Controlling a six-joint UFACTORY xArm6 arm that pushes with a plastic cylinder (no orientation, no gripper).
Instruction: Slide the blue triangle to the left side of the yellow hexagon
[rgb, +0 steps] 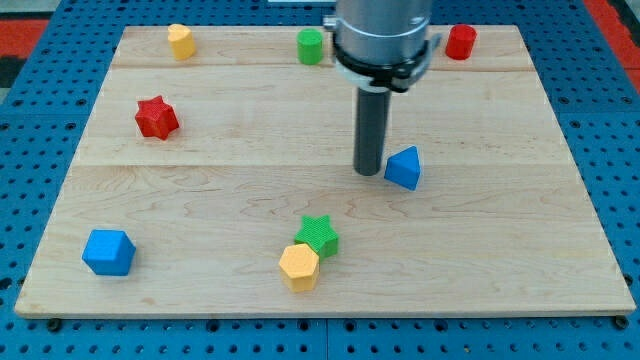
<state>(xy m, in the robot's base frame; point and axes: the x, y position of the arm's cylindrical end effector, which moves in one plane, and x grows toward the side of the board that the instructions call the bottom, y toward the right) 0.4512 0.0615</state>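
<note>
Right of centre on the wooden board (200, 190), my tip (369, 173) is parked just to the view's left of the blue triangle (405, 167) — so close it looks like it's touching or nearly so, can't quite call it from this angle. No jaws on this rig, by the way, just a plain rod, so nothing to open or close and nothing gripped. The yellow hexagon (299, 266) sits down near the view's bottom, tucked against the green star (319, 234), which is right above it and a bit to the right. So progress-wise I'd say barely started: the triangle is above and right of the hexagon, well apart from it, and it needs to end up on the hexagon's left. Awkward bit is that my tip is on the triangle's left side, which is the wrong face for shoving it leftward — I'd guess it has to get around to the right or top side first, then push down-left while steering clear of the green star. Everything else is well out of the way, I reckon.
</note>
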